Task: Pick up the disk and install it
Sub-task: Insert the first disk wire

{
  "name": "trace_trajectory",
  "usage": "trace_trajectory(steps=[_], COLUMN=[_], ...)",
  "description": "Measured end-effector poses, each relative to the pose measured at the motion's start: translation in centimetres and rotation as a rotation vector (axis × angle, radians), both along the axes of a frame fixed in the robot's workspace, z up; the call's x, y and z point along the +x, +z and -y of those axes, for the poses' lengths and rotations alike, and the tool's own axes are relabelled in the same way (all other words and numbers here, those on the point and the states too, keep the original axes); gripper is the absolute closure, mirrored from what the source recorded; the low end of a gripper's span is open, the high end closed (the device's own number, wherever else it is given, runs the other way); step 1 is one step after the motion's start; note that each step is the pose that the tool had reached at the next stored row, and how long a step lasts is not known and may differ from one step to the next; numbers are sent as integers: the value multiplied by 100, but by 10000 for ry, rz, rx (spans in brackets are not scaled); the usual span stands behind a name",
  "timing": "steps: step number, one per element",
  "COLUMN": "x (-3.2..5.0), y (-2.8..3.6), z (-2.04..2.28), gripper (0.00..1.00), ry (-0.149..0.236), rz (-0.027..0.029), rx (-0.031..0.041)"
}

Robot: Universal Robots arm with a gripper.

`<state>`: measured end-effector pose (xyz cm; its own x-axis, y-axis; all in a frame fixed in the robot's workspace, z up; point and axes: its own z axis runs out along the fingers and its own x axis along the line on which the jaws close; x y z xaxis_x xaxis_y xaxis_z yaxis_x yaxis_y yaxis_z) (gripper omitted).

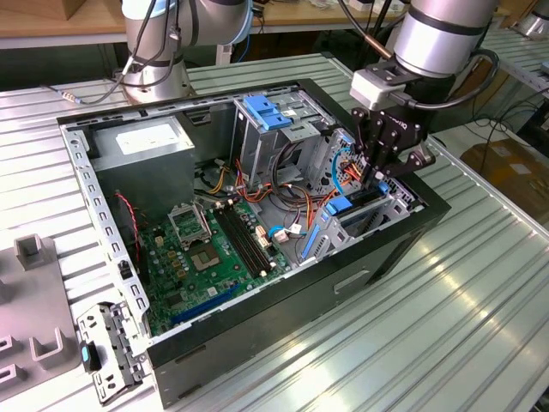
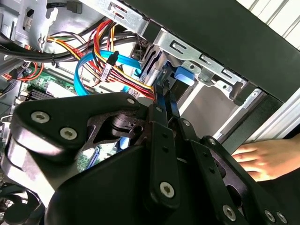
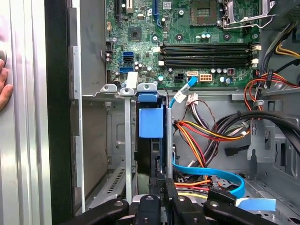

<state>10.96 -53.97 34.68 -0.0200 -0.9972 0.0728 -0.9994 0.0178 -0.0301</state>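
The disk stands on edge in a slot of the metal drive cage (image 1: 396, 204) at the open computer case's end on the exterior view's right. Its bright blue bracket (image 1: 341, 207) shows at the slot's mouth, and in both wrist views (image 3: 151, 117) (image 2: 181, 75). The dark disk body (image 3: 146, 159) runs down between the cage rails. My black gripper (image 1: 377, 172) hangs over the cage, its fingers (image 3: 161, 186) close together and clamped on the disk's edge (image 2: 162, 96). The lower part of the disk is hidden inside the cage.
Red, yellow, orange and blue cables (image 3: 206, 140) crowd the space beside the slot. The green motherboard (image 1: 210, 253) and grey power supply (image 1: 141, 142) fill the case. A person's hand (image 2: 262, 159) rests outside the case wall. A loose metal bracket (image 1: 107, 348) lies on the table.
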Motion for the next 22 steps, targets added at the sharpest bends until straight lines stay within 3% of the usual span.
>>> trace_trajectory(steps=[11,22], x=[0,0], y=[-7,-54], z=[5,6], gripper=[84,84], ry=[112,127], rz=[0,-1], rx=[0,0])
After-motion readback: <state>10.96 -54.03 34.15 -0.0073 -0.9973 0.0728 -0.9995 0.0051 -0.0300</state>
